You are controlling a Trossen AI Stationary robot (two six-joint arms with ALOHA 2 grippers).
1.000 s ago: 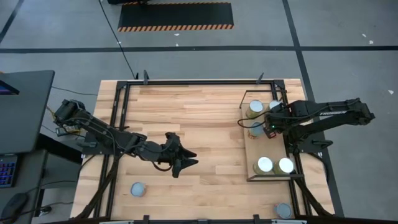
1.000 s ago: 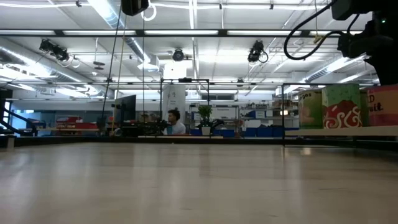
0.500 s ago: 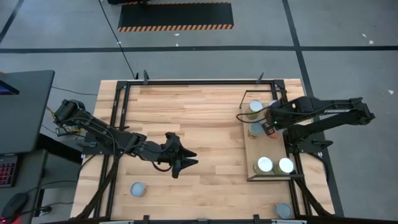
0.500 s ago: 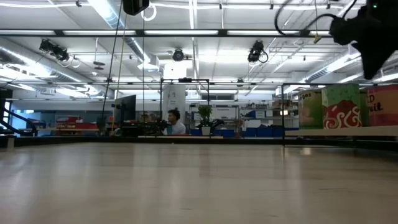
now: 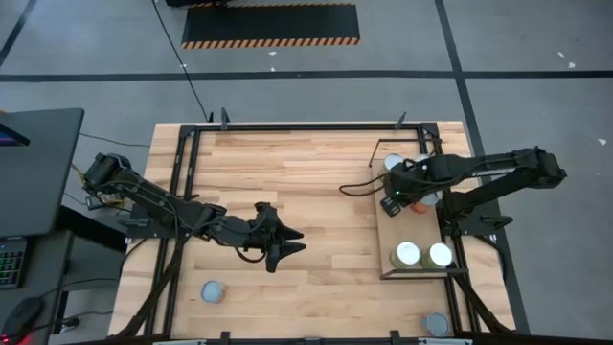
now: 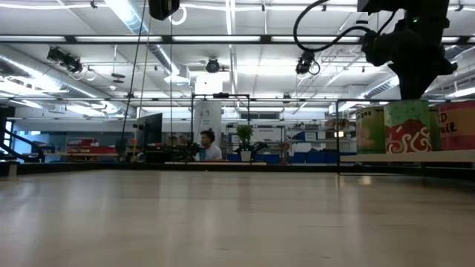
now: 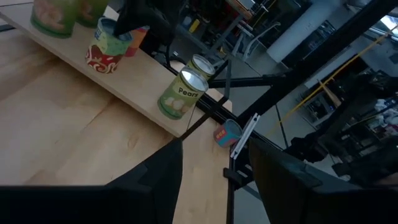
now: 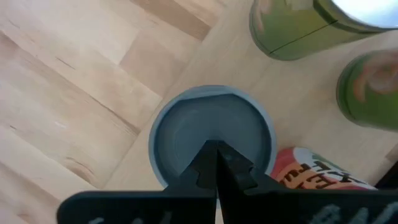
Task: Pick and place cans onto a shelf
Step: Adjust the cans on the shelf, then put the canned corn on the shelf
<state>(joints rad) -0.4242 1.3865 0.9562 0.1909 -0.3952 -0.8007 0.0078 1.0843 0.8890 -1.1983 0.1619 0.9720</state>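
The shelf point(image 5: 416, 228) lies at the table's right side with several cans standing on it. Two white-topped cans point(image 5: 409, 254) point(image 5: 440, 255) stand at its near end and two point(image 5: 395, 163) at its far end. My right gripper point(image 8: 216, 148) is shut and points down over a can with a blue-grey top point(image 8: 211, 134) near the shelf's left edge. The high view has this gripper point(image 5: 392, 198) covering that can. My left gripper point(image 5: 299, 243) hangs open over the middle of the table, aimed at the shelf, with nothing between its fingers point(image 7: 155, 180). My right gripper's shut fingertips point(image 8: 216, 155) stand over the middle of the blue-grey can's top point(image 8: 186, 134), coming from above and pointing down. Whether they touch the top I cannot tell. The can stands upright on the shelf.
Two more cans stand on the tabletop, one near the front left point(image 5: 213, 291) and one at the front right corner point(image 5: 437, 324). Green-labelled cans point(image 8: 298, 31) and a red-labelled can point(image 8: 311, 177) crowd close around the blue-grey one. A black frame point(image 5: 287, 126) rims the table.
My right gripper has moved toward the table's left edge, from the shelf's middle to over the blue-grey-topped can, tipping a little as it went and staying shut. The cans have kept their places.
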